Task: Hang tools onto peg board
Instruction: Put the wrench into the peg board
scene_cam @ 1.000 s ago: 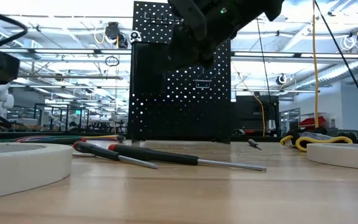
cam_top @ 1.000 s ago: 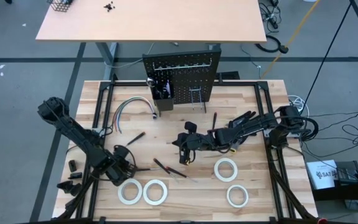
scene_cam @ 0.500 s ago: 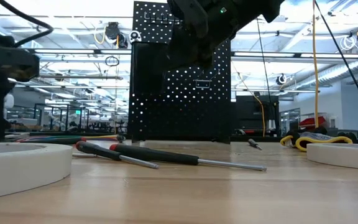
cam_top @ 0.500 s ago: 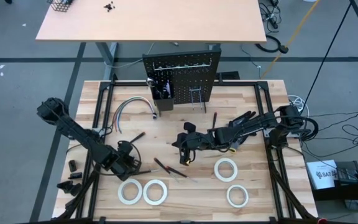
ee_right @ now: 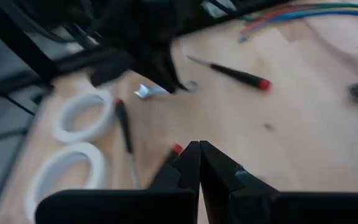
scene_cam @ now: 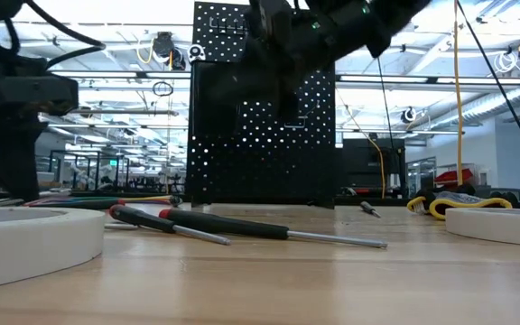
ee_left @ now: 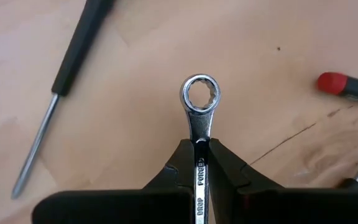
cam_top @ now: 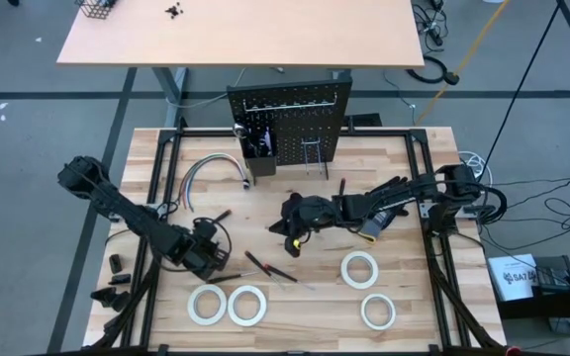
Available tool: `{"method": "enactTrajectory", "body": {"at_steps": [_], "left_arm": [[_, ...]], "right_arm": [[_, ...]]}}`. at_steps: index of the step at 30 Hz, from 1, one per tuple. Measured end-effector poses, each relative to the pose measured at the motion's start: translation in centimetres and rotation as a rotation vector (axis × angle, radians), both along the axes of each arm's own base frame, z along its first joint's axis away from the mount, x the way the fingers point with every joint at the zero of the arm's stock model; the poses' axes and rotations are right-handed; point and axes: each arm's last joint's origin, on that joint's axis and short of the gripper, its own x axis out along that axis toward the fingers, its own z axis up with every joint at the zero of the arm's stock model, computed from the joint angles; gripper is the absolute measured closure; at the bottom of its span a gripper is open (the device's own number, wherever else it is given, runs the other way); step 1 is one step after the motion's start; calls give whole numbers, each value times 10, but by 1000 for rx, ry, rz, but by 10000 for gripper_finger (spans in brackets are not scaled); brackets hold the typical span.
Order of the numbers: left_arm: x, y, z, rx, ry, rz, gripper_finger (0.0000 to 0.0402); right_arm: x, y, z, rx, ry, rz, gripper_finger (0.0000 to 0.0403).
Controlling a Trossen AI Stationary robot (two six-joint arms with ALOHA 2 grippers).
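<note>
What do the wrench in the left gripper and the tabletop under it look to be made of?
The wrench, clamped in the left gripper, looks like polished or chrome-plated steel: bright silver, mirror-like highlights on its ring end, stamped lettering on the shank. The tabletop looks like light, smooth-finished wood: pale tan with faint grain and a thin dark crack line.

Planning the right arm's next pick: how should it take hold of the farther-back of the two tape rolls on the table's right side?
Pinch the ring wall of the tape roll from straight above, one jaw in the open centre, one outside. It lies flat on the table, so its sides sit low and its full width probably exceeds the jaws' spread. The right gripper is shut and would need to open first.
</note>
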Motion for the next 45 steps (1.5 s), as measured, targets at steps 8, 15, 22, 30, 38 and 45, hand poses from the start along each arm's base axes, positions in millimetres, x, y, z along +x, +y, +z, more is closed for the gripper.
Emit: {"method": "enactTrajectory", "body": {"at_steps": [8, 15, 22, 30, 38, 45], "left_arm": [[16, 5, 19, 47, -63, -64, 386], [22, 21, 41, 114, -143, -71, 386], [30, 33, 63, 128, -348, -14, 388], [51, 40, 87, 133, -619, -13, 388], [59, 45, 95, 176, -701, -34, 398], [67, 43, 110, 230, -832, -137, 400]], "right_arm": [[-3, -1, -4, 94, -90, 28, 403], [-3, 1, -4, 104, -91, 32, 403], [-3, 2, -4, 128, -94, 27, 387], [-2, 1, -2, 218, -108, -65, 282], [0, 1, 6, 229, -190, -56, 194], [5, -1, 5, 209, -267, -12, 178]]}}
